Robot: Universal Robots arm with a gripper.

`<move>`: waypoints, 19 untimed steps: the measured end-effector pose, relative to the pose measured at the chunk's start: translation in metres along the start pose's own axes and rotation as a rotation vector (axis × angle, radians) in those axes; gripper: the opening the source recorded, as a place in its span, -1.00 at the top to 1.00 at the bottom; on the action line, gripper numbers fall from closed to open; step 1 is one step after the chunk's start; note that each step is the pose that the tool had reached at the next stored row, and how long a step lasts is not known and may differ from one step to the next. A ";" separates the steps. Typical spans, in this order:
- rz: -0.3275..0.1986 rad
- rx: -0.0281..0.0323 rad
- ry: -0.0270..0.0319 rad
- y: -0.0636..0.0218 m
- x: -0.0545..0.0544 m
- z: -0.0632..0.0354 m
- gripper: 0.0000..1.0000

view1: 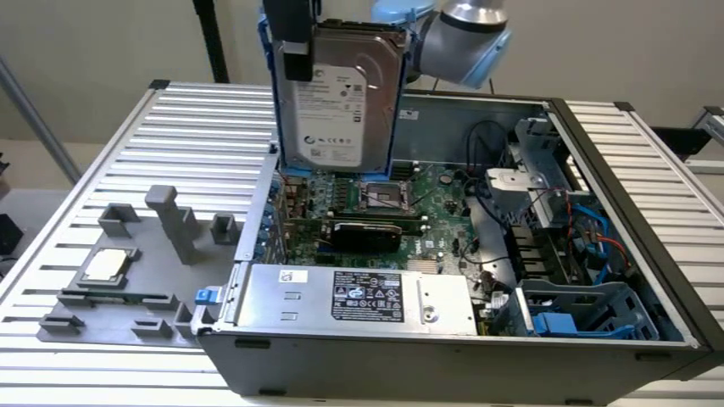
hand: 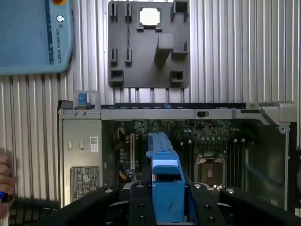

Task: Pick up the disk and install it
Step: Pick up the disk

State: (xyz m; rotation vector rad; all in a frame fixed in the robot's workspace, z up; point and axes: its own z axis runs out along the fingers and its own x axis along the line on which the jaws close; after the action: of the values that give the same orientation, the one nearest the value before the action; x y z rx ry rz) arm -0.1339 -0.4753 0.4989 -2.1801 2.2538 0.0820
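A: On the slatted table [view1: 203,119], what takes up the most room?

B: The open computer case [view1: 453,369], lying across the half toward the exterior view's right and reaching close to the table's near edge. Inside are the circuit board [view1: 436,191] and, along the near wall, a silver box [view1: 351,295] with a black label.

A: And the disk?

B: The disk [view1: 339,97] hangs upright in the air over the far part of the case, on the side toward the exterior view's left. Its white label faces the camera, a blue frame runs round it, and it touches nothing below. The gripper [view1: 300,47] is pinching it from above, one black finger flat on the label side.

A: How should this carry be handled?

B: My judgement: hold the disk plumb and high enough that its lower edge clears the case walls. Go slowly, so it cannot slip in the pinch. Mind the loose black cables [view1: 489,148] inside. What looks like a person's hand [hand: 3,181] sits near the end of the case by the silver box, so give that side room.

A: Anything smaller?

B: A grey tray [hand: 141,56] lies near the table's near corner on the exterior view's left, well apart from the disk. A small square chip [view1: 104,264] rests on it.
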 end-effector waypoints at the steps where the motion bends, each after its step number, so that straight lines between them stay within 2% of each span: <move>1: 0.000 -0.0001 0.0000 -0.0047 0.002 -0.0002 1.00; 19: 0.000 -0.0017 0.0001 -0.0864 0.032 -0.0042 1.00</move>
State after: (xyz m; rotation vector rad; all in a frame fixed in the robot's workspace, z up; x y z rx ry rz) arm -0.0486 -0.5098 0.4989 -2.1809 2.2547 0.0839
